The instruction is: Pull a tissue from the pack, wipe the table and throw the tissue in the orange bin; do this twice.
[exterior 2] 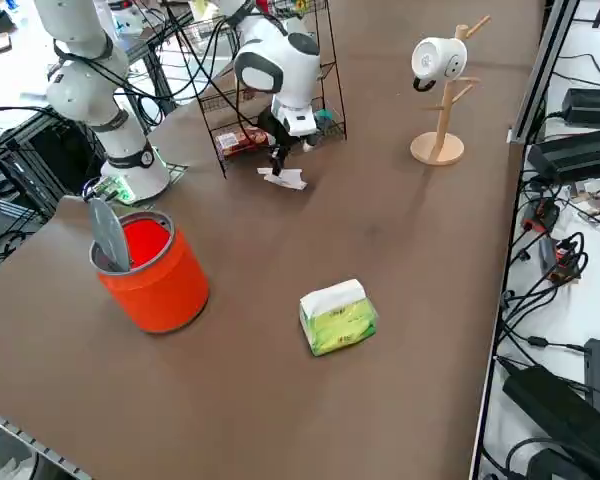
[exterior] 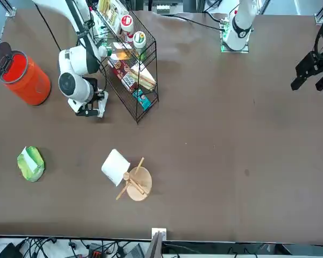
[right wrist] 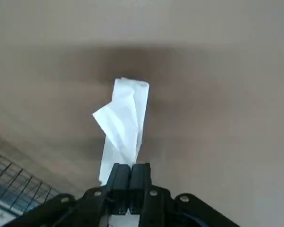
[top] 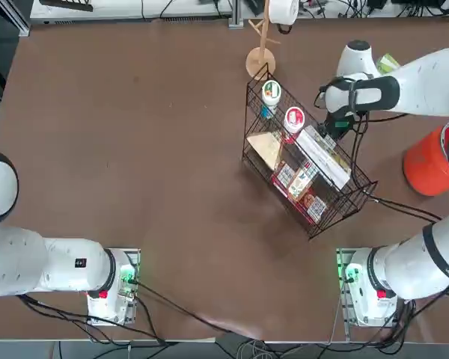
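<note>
My right gripper (right wrist: 129,171) is shut on a white tissue (right wrist: 122,122), which hangs from the fingertips above the dark-brown table (top: 135,149). In the right side view the gripper (exterior 2: 277,160) stands low beside the wire rack, with the tissue (exterior 2: 284,179) clear of the tabletop. The green pack (exterior 2: 337,316), white tissue showing at its top, lies apart from the gripper toward the table's far edge (exterior: 30,163). The orange bin (exterior 2: 152,262) stands on the robot's right side of the table (top: 428,161), its grey lid tipped up.
A black wire rack (top: 303,161) full of goods stands right next to the gripper. A wooden mug tree (exterior 2: 440,100) holding a white mug sits at the far edge. Cables run along the table's borders.
</note>
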`<state>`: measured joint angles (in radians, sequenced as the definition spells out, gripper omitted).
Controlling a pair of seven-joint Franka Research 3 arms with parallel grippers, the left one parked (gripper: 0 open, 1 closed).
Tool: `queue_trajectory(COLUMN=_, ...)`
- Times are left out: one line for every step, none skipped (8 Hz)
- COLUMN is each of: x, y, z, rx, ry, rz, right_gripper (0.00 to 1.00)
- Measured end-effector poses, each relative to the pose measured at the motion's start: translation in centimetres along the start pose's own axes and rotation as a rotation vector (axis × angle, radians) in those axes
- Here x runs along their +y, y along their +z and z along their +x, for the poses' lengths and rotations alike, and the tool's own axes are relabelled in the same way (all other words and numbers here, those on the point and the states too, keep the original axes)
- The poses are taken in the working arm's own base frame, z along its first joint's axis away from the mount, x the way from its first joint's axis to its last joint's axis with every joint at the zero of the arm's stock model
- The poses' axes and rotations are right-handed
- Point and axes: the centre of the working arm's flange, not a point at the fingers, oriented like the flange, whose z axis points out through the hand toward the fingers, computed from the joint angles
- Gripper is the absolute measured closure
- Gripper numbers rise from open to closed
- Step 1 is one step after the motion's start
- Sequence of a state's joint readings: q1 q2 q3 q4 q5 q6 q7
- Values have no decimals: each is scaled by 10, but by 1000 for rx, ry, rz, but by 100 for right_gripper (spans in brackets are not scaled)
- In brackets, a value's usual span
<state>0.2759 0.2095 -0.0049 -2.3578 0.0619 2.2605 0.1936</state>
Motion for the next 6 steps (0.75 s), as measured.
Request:
queue_trajectory(x=0, y=4, z=3, rx=14, ry=1, rz=1, right_gripper=99)
queue_trajectory(x=0, y=8, z=7, rx=26, ry=9, rz=3, right_gripper=99)
queue_trajectory(x=0, y=14, z=9, rx=31, ry=18, rz=3, right_gripper=99)
queue_trajectory(x=-1, y=18, z=10, rx=32, ry=24, rz=2, right_gripper=99)
queue_trajectory(x=-1, y=21, z=11, rx=29, ry=26, rz=1, right_gripper=99)
queue_trajectory(x=-1, y=22, z=11, rx=32, ry=27, rz=1, right_gripper=99)
